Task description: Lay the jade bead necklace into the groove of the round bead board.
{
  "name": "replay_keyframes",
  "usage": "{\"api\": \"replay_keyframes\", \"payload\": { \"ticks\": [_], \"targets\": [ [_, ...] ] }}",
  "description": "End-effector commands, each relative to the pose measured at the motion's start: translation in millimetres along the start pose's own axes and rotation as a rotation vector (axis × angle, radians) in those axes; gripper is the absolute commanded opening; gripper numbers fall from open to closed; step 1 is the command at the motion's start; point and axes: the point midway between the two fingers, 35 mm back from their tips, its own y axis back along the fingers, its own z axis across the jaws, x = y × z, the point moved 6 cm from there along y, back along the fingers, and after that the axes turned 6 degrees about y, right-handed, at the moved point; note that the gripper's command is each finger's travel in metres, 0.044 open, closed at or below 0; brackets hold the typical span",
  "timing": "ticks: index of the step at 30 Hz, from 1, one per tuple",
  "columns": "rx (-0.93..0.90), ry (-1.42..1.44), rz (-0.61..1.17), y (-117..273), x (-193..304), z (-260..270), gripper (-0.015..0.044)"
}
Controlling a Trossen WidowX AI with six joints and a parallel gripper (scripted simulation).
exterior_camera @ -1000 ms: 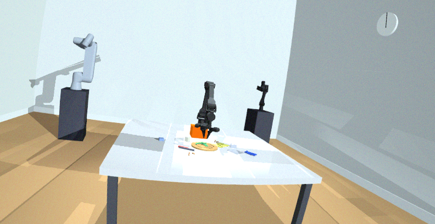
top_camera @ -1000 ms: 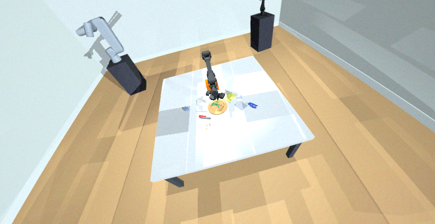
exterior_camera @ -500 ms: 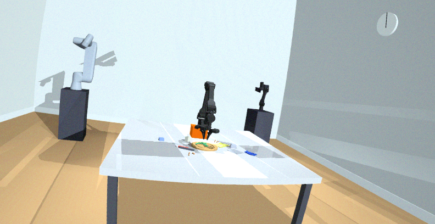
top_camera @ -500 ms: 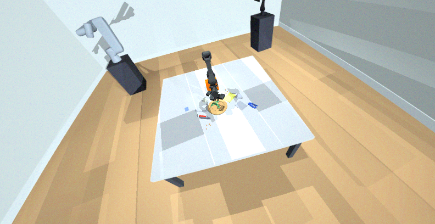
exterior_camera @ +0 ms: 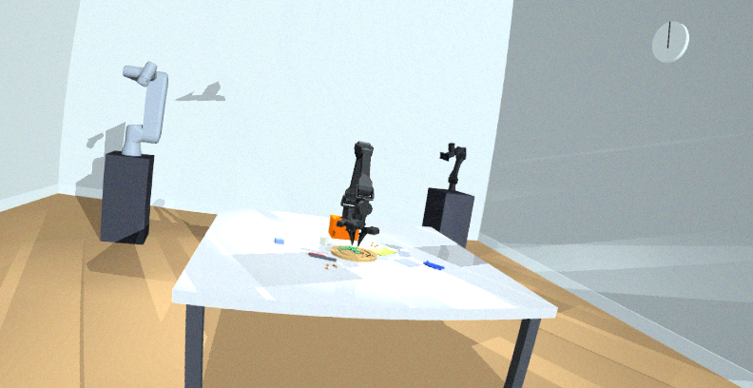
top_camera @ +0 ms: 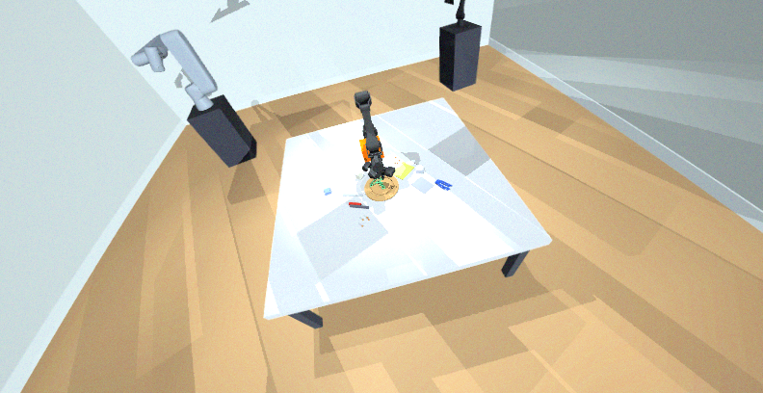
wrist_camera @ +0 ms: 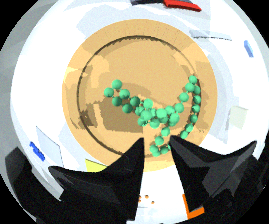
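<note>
A black gripper (top_camera: 379, 176) (exterior_camera: 356, 244) (wrist_camera: 157, 139) is hovering above a round wooden board (top_camera: 390, 195) (exterior_camera: 363, 259) (wrist_camera: 135, 60), its fingers standing slightly apart, gripping nothing; the green bead necklace (top_camera: 378, 182) (exterior_camera: 348, 248) (wrist_camera: 161, 113) is lying bunched across the board, one stretch following the groove.

Pale wood board, smooth beads
The round board (top_camera: 389, 196) (exterior_camera: 339, 256) (wrist_camera: 140, 30) looks like smooth wood; green beads (top_camera: 378, 182) (exterior_camera: 348, 249) (wrist_camera: 161, 113) softly shiny; black pincer (top_camera: 380, 176) (exterior_camera: 356, 244) (wrist_camera: 157, 139) matt.

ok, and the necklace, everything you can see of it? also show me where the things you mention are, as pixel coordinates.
The jade bead necklace (top_camera: 378, 182) (exterior_camera: 350, 249) (wrist_camera: 161, 114) is a string of round, green, slightly glossy beads. It lies crumpled on the round bead board (top_camera: 381, 196) (exterior_camera: 363, 258) (wrist_camera: 140, 60), bunched near the middle. One stretch follows the groove on one side; the rest strays inside the ring. The gripper's fingertips point at it, contact unclear.
</note>
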Motion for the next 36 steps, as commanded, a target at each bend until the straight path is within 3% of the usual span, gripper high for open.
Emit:
{"api": "replay_keyframes", "payload": {
  "ticks": [1, 6, 24, 36],
  "targets": [
    [0.008, -0.007, 0.021, -10, 5, -2, 0.0120],
    [0.008, -0.007, 0.023, -14, 5, -3, 0.0120],
    [0.004, -0.002, 0.008, -8, 2, -1, 0.0000],
    [0.008, -0.006, 0.020, -3, 4, -2, 0.0000]
  ]
}}
